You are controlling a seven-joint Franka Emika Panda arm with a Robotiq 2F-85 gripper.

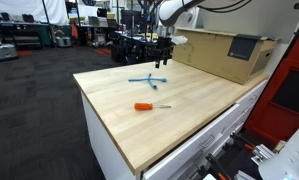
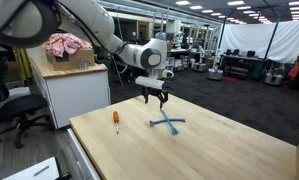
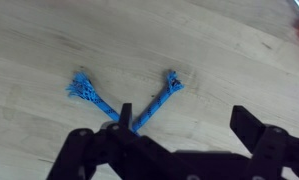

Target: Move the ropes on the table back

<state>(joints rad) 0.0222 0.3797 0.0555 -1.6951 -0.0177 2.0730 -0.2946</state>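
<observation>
1. The ropes (image 1: 147, 78) lie flat on the table (image 1: 189, 120), crossed over one another. They sit past the screwdriver (image 1: 149, 106), on its side toward the cardboard box (image 1: 224, 52), near it but not touching.
2. The gripper (image 1: 165, 60) hangs over the table almost above the ropes, set slightly toward the screwdriver. It is above the wood and touches nothing.
3. In an exterior view the gripper (image 2: 154, 98) points straight down, with the ropes (image 2: 167, 122) just beside and below it. The screwdriver (image 2: 116, 120) is well off to the other side.
4. In the wrist view the gripper (image 3: 164, 140) has its fingers (image 3: 257, 138) spread wide apart and holds nothing.
5. The same view shows the ropes (image 3: 159, 98) as a V. Two frayed ends fan away from the gripper, and the strands meet at its left finger.
6. The relation that counts is that the crossing sits right at the left finger, well off the middle of the gap. A small shift to the left and a straight drop would likely straddle both strands, though each runs at a slant to the closing line.
</observation>
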